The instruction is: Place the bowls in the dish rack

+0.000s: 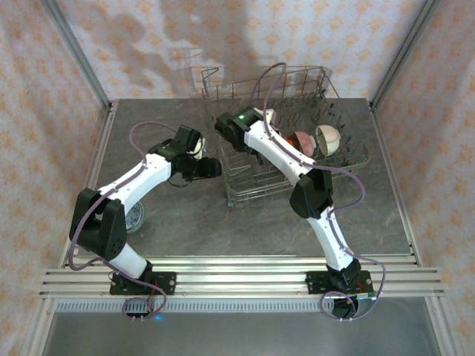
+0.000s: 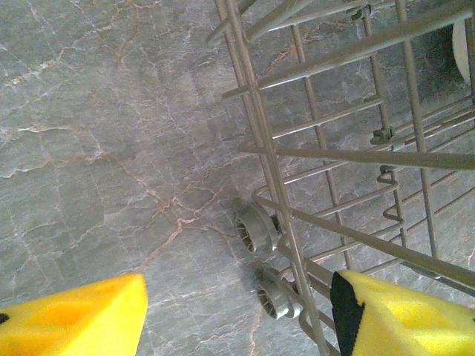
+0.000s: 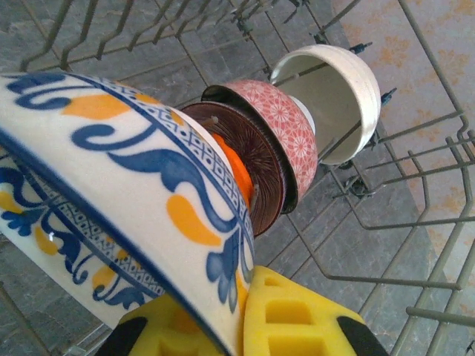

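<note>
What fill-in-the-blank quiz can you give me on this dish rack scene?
The right tool grips a white ceramic bowl patterned in yellow and ____.
In the grey wire dish rack, beside the plain white round bowl stands a flower-patterned bowl coloured ____.
The left tool is ____ and holds nothing over the grey marbled table.
Missing words: blue; pink; open.

We see the orange bowl (image 3: 234,167) mostly hidden behind the blue bowl (image 3: 111,174), itself cut off at the left edge.
</note>
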